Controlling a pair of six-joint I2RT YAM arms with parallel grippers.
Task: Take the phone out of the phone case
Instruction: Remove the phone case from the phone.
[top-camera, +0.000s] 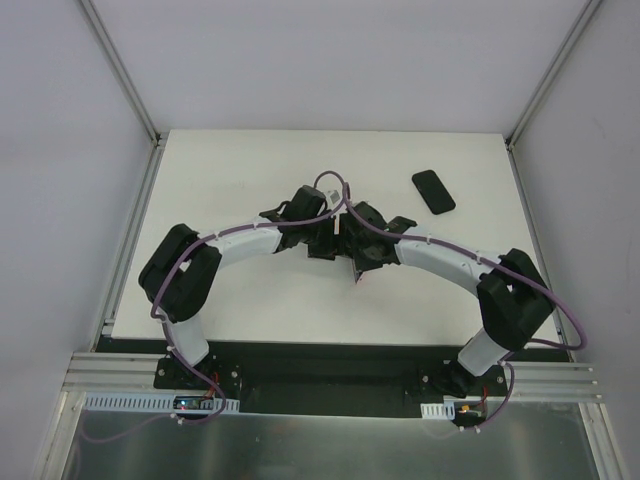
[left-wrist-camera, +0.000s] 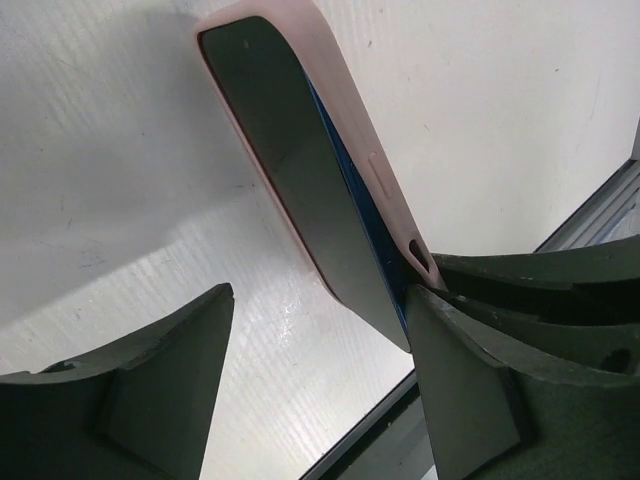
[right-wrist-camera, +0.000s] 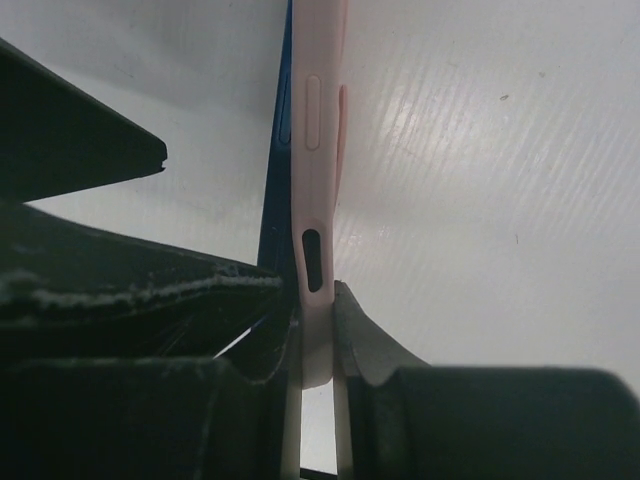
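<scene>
The salmon-pink phone case (left-wrist-camera: 345, 95) stands on edge above the white table (top-camera: 250, 300), held up between the two arms. The phone (left-wrist-camera: 290, 170) sits in it, showing a dark glossy face and a blue rim. My right gripper (right-wrist-camera: 315, 320) is shut on the case's bottom edge (right-wrist-camera: 313, 200), one finger on each side. My left gripper (left-wrist-camera: 320, 290) is open. Its right finger (left-wrist-camera: 470, 380) is against the phone's lower corner, and its left finger (left-wrist-camera: 150, 390) stands well apart over bare table. In the top view both grippers (top-camera: 340, 245) meet at mid-table and hide the case.
A black phone-shaped slab (top-camera: 433, 191) lies flat at the back right of the table. White walls and metal rails close in the left, right and far sides. The table's near edge and a metal rail (left-wrist-camera: 590, 220) show just behind the left gripper.
</scene>
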